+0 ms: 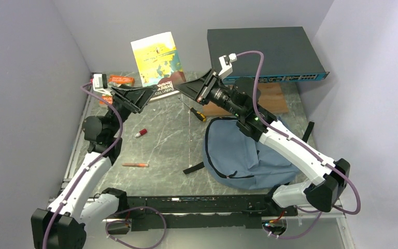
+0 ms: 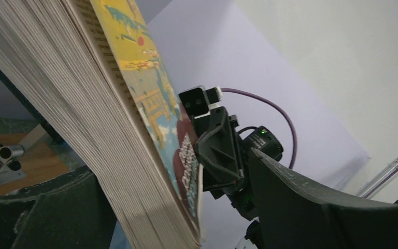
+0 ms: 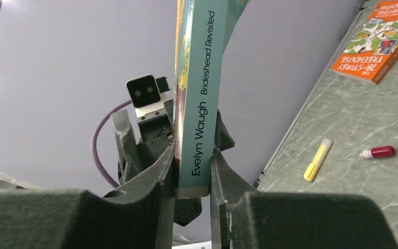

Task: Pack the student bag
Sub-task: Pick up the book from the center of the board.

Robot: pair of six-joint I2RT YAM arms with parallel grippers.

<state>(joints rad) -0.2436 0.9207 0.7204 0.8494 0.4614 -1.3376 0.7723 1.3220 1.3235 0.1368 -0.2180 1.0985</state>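
Observation:
A paperback book with a yellow and teal cover stands upright above the table's far side, between both grippers. My right gripper is shut on its lower spine end; the right wrist view shows both pads pressed on the teal spine. My left gripper is open, its jaws on either side of the book's page edge, with a gap to the right-hand finger. The student bag, blue-grey with black trim, lies flat on the table under my right arm.
An orange book lies at the far left, also in the right wrist view. A red-capped tube, an orange pen and a screwdriver lie on the marble table. A black switch box sits on a wooden board.

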